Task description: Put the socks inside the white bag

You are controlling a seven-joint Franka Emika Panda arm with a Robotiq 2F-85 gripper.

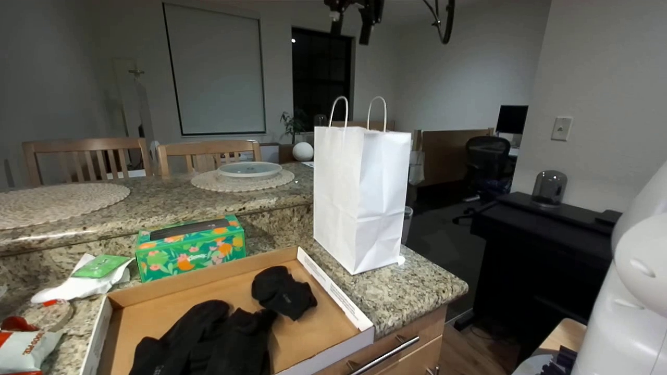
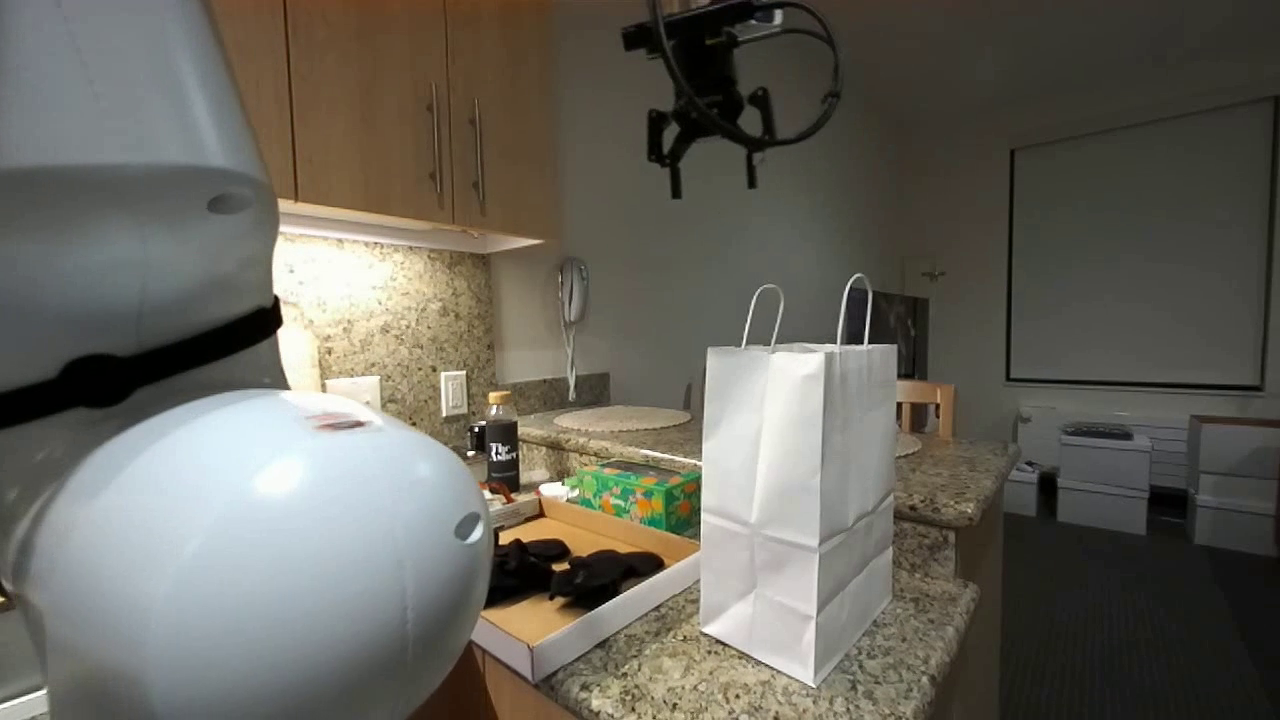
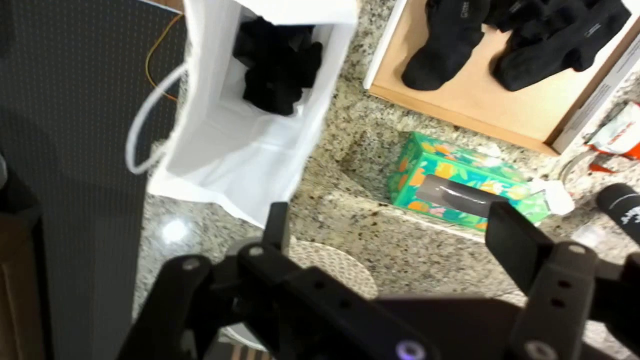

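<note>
The task seems partly done: some socks (image 3: 279, 72) lie inside the bag (image 1: 360, 200), other socks (image 3: 442, 45) wait in the box (image 3: 470, 97); the tool (image 2: 714, 188), spread apart, holds nothing.

In an exterior view, the granite counter (image 1: 427, 284) is occupied right of centre by a white bag (image 1: 359, 200), at lower left by a cardboard tray (image 1: 312, 338) and tissue box (image 1: 193, 252), in the bottom-left corner by a packet (image 1: 26, 351).

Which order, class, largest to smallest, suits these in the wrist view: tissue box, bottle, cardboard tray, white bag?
White bag and cardboard tray: unsure; both cut off, bag nearer
Tissue box
Bottle, visible part only
</note>
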